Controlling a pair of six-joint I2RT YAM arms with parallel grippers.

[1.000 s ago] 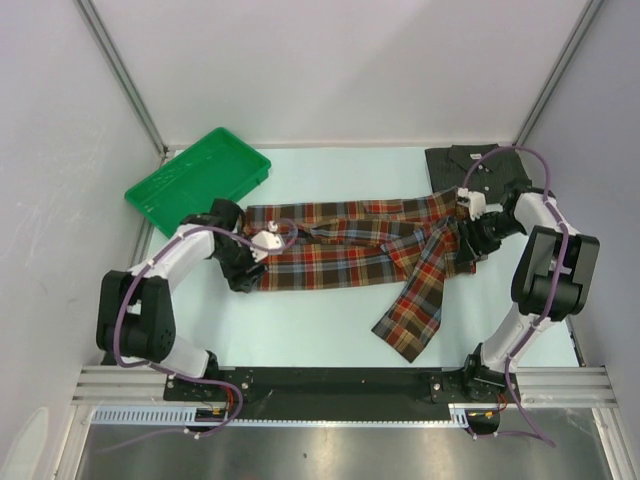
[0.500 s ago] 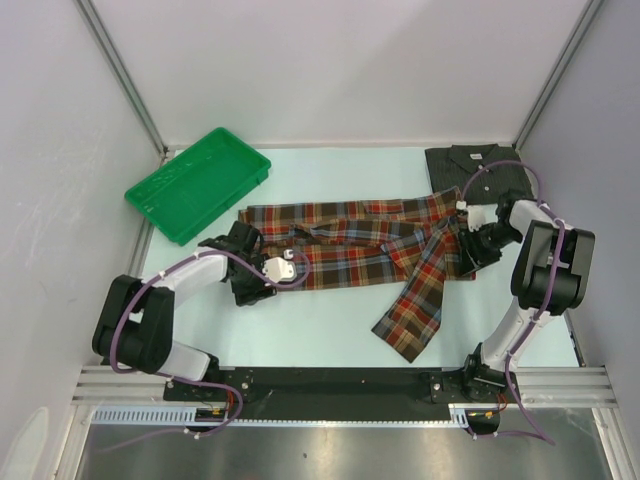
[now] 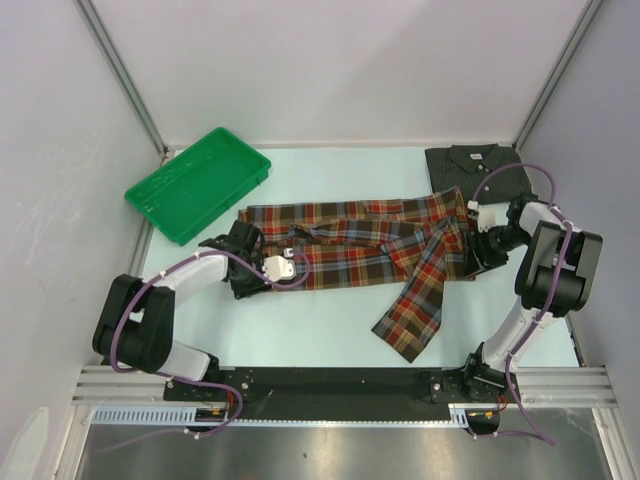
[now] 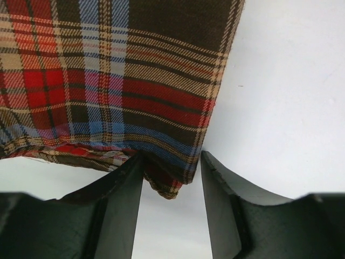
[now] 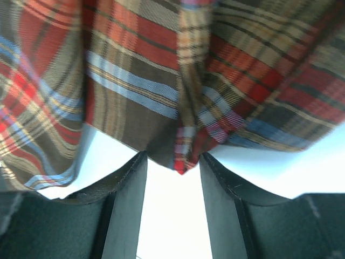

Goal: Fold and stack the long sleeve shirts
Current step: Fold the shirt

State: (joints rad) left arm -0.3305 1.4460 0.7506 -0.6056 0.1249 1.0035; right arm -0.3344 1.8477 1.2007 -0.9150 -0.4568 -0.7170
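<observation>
The plaid shirt (image 3: 350, 245) lies spread across the middle of the table, one sleeve (image 3: 415, 305) trailing toward the near edge. The charcoal grey shirt (image 3: 478, 165) lies folded at the back right. My left gripper (image 3: 248, 285) is low at the plaid shirt's near left corner. In the left wrist view the gripper (image 4: 172, 159) is open, and the cloth corner (image 4: 167, 186) hangs between the fingertips. My right gripper (image 3: 472, 262) is at the shirt's right edge. In the right wrist view it (image 5: 173, 159) is open with a plaid corner (image 5: 183, 162) between the tips.
A green plastic tray (image 3: 200, 185) stands at the back left, behind the left arm. Grey enclosure walls stand on the left, right and back. A black rail (image 3: 330, 385) with both arm bases runs along the near edge.
My left gripper has come down at the shirt's near left corner. My right wrist has shifted slightly to the right. The shirts lie as before.
</observation>
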